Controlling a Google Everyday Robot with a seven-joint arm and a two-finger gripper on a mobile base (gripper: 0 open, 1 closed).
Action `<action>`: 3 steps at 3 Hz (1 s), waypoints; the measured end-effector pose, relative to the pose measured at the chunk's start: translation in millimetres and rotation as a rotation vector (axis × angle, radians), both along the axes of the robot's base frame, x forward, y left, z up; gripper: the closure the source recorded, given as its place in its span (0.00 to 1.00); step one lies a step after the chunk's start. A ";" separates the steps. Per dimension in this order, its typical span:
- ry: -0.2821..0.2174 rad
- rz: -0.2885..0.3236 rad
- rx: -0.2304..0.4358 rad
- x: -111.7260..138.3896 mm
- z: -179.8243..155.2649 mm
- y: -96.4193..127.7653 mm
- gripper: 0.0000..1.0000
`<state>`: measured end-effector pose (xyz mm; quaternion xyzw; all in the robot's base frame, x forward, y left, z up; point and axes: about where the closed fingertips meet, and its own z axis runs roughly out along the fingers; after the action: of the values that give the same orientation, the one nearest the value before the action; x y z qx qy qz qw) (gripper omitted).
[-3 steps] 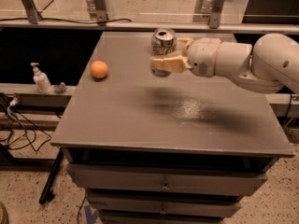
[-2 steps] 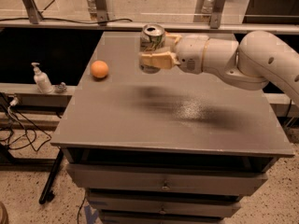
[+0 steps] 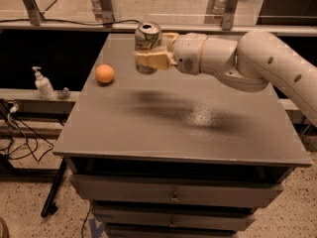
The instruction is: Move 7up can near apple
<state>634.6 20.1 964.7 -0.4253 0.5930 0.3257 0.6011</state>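
Observation:
The 7up can (image 3: 148, 39) is a silver can with green lettering and a pull-tab top. It hangs upright above the back of the grey table (image 3: 148, 133), held in my gripper (image 3: 150, 53). My gripper is shut on the can's sides, and one beige finger (image 3: 152, 60) crosses its lower front. The white arm (image 3: 247, 58) reaches in from the right. No red apple shows in this view. The only fruit I see is a smooth orange fruit (image 3: 104, 74) on the table, left of the can and lower.
A white pump bottle (image 3: 43, 84) stands on a low shelf left of the table. Cables (image 3: 12, 128) hang at the lower left. A metal rail with posts (image 3: 104, 4) runs behind the table. Drawers (image 3: 173, 192) are below the tabletop.
My gripper has carried the can to the left, above the back of the table, closer to the orange fruit. The fruit has not moved.

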 end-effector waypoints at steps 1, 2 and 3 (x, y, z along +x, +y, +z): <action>-0.002 -0.031 -0.058 7.6 -2.5 -7.6 1.00; 0.011 -0.094 -0.149 31.3 -13.3 -35.2 1.00; 0.034 -0.181 -0.210 61.8 -26.3 -77.3 1.00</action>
<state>696.5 -57.3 938.4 -0.4250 0.6698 0.2137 0.5701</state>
